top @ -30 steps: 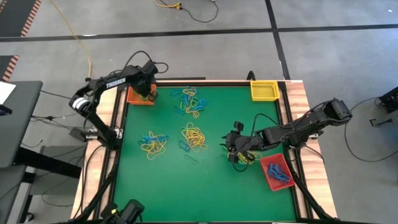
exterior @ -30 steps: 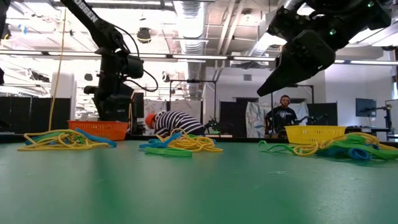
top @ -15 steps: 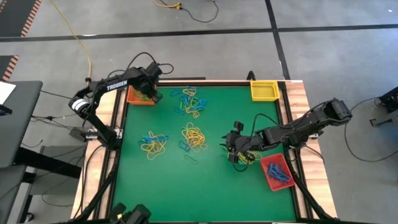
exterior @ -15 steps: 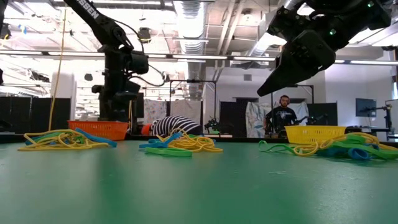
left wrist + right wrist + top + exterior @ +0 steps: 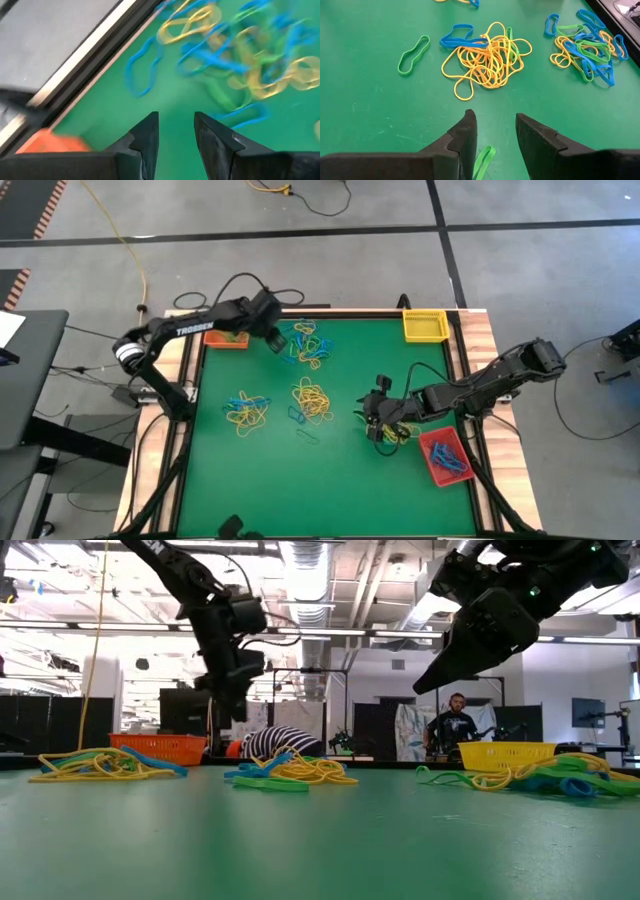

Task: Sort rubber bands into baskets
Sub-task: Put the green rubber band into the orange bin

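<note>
Rubber bands in yellow, blue and green lie in loose piles on the green table: a far pile (image 5: 305, 343), a centre pile (image 5: 312, 400) and a left pile (image 5: 247, 410). The orange basket (image 5: 228, 338) stands at the far left corner, the yellow basket (image 5: 424, 325) at the far right, and the red basket (image 5: 445, 455) with blue bands at the near right. My left gripper (image 5: 272, 338) hangs open and empty between the orange basket and the far pile (image 5: 235, 55). My right gripper (image 5: 492, 125) stands open above the table right of the centre pile, over a green band (image 5: 484, 160).
A single green band (image 5: 413, 54) and a blue one (image 5: 298, 415) lie loose near the centre pile. Wooden rails (image 5: 190, 380) frame the table. People show in the room beyond the far edge in the low view.
My left gripper has swung from above the orange basket toward the table's right, over to the far pile of bands, tipping as it went. The right arm and the bands have kept still.
</note>
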